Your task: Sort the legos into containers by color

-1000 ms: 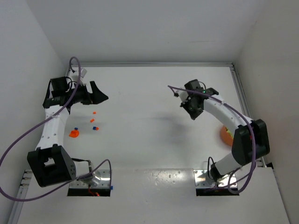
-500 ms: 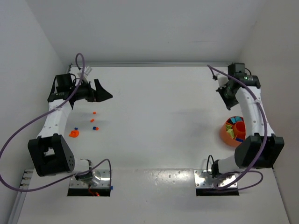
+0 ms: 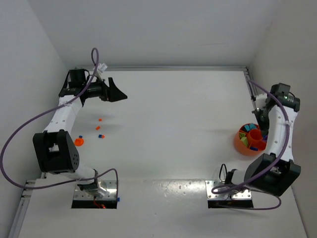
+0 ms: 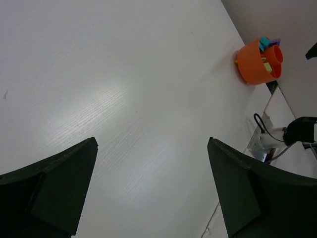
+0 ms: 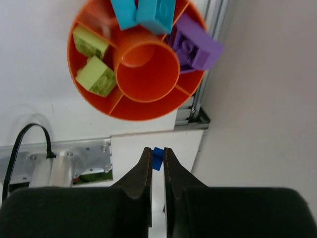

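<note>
The orange bowl (image 3: 239, 144) sits at the table's right edge, with a central cup (image 5: 146, 64) and ring compartments. These hold lime green legos (image 5: 96, 75), cyan legos (image 5: 148, 12) and a purple lego (image 5: 195, 44). My right gripper (image 5: 156, 149) hangs high beside the bowl, shut on a small blue lego (image 5: 157, 160). A few orange legos (image 3: 99, 119) and blue legos (image 3: 80, 136) lie loose on the left of the table. My left gripper (image 3: 118, 93) hovers behind them, open and holding nothing; its wrist view shows the bowl (image 4: 250, 64) far off.
A small round orange piece (image 3: 78, 142) lies by the left arm. A metal rail (image 3: 253, 99) runs along the table's right edge, close to the bowl and the wall. The right arm's base plate (image 5: 64, 158) and a black cable (image 5: 29, 134) sit below the bowl.
My right arm has swung from the middle of the table to the far right edge above the bowl, which now shows more. My left gripper has moved back and to the right.
</note>
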